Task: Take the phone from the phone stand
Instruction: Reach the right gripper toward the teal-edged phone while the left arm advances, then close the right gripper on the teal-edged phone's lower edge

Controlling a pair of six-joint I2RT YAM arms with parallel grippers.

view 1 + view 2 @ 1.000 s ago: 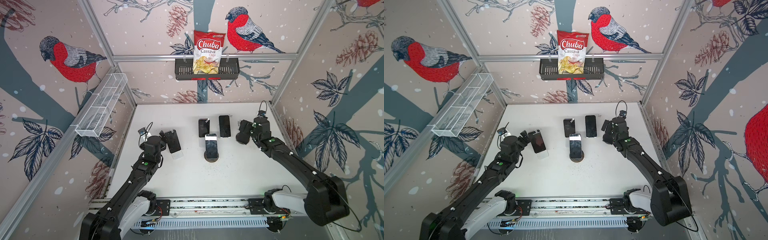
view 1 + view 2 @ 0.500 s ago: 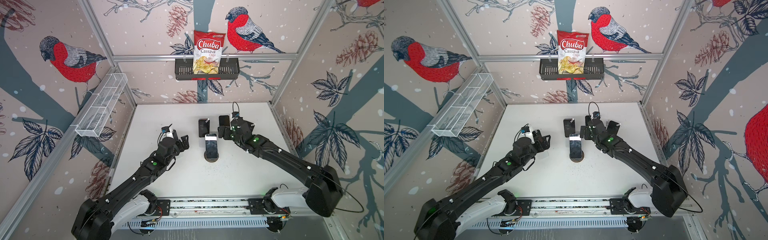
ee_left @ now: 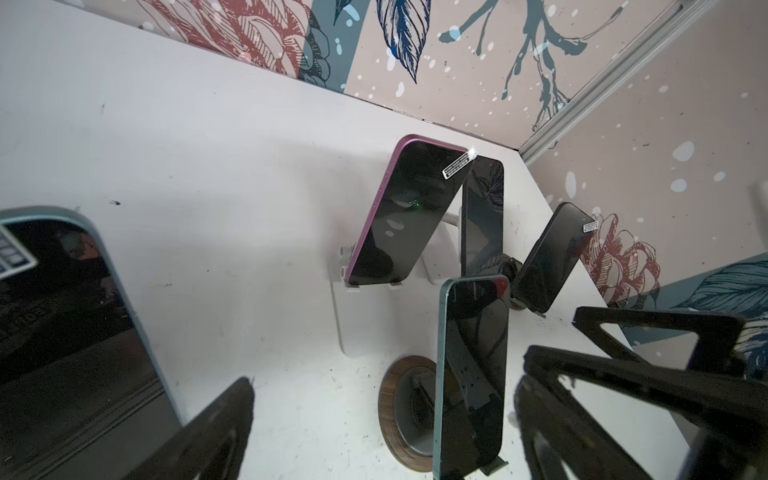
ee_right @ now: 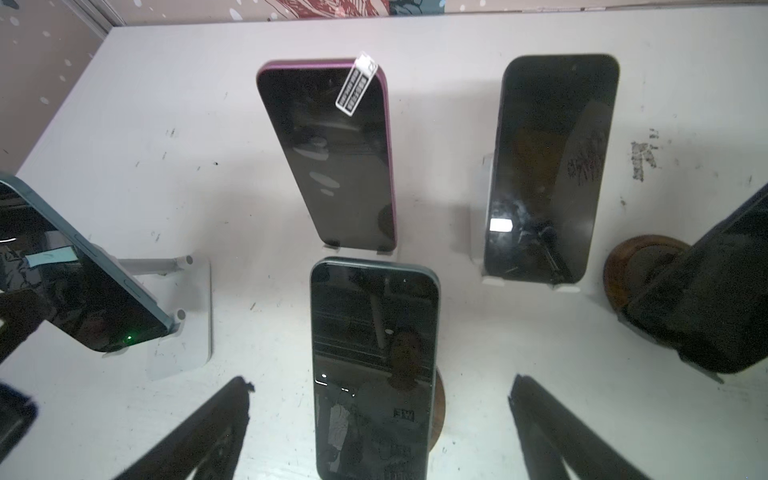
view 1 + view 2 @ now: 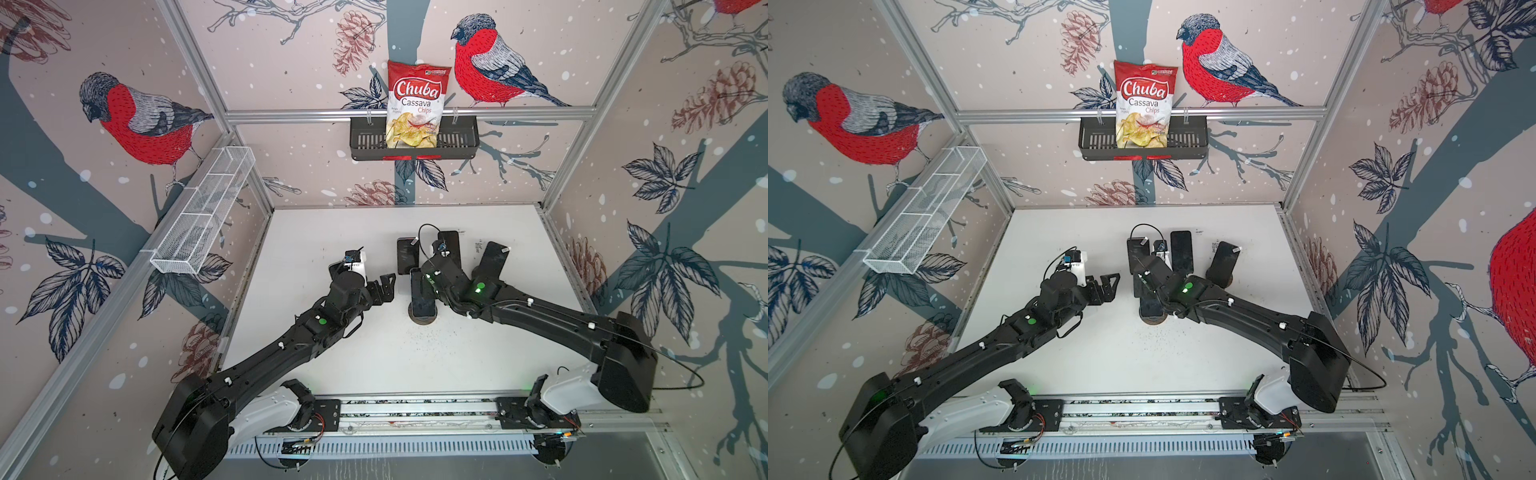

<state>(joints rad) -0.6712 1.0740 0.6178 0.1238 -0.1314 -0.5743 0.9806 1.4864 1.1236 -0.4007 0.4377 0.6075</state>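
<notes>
A teal-edged phone [image 4: 374, 365] leans, screen up, on a round wooden-based phone stand [image 4: 441, 409] near the middle of the white table [image 5: 332, 232]. The right gripper [image 4: 380, 381] hovers over it, jaws spread wide to either side and not touching it. The left gripper [image 5: 384, 286], also spread and empty, sits just beside the stand. A purple phone [image 4: 328, 158] and a black phone [image 4: 548, 166] stand close behind. A crooked pull would likely tip the unheld stand or knock them.

Teal phone [image 4: 374, 357], dark scrn, propped on rnd wood stand [image 3: 388, 399].
</notes>
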